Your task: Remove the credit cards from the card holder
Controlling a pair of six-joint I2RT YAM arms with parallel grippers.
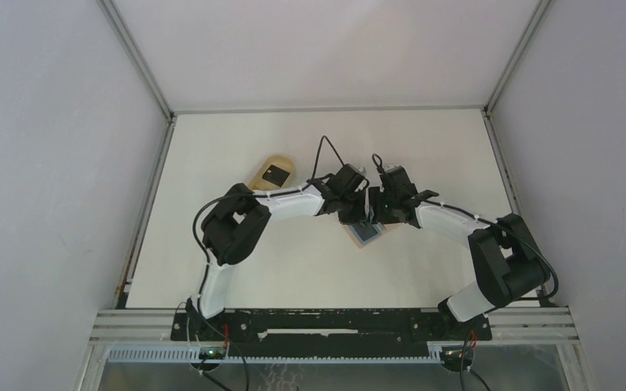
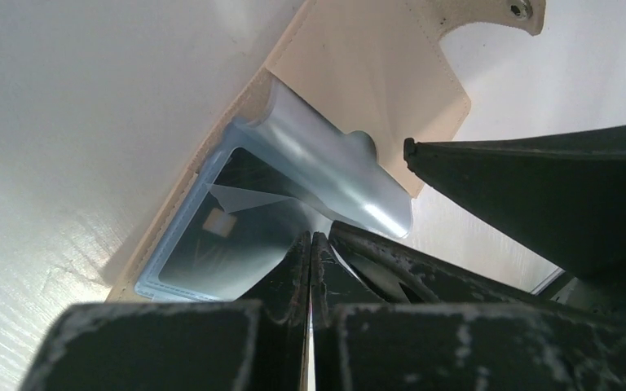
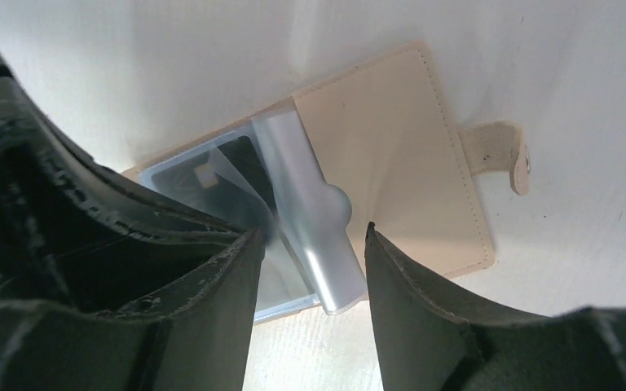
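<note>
White counter is carrying the holder, which is lying open near its middle beneath both arms, the cards sitting in its pocket under a curling clear flap. The left gripper is clenching at the flap's edge, whether pinching it I cannot tell, while the right gripper is hanging released, straddling the flap.

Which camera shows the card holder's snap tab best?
Right wrist view: the small tan snap tab shows whole on the flat tan card holder. Left wrist view crops it at the top; in the top view it's too small to tell.
</note>
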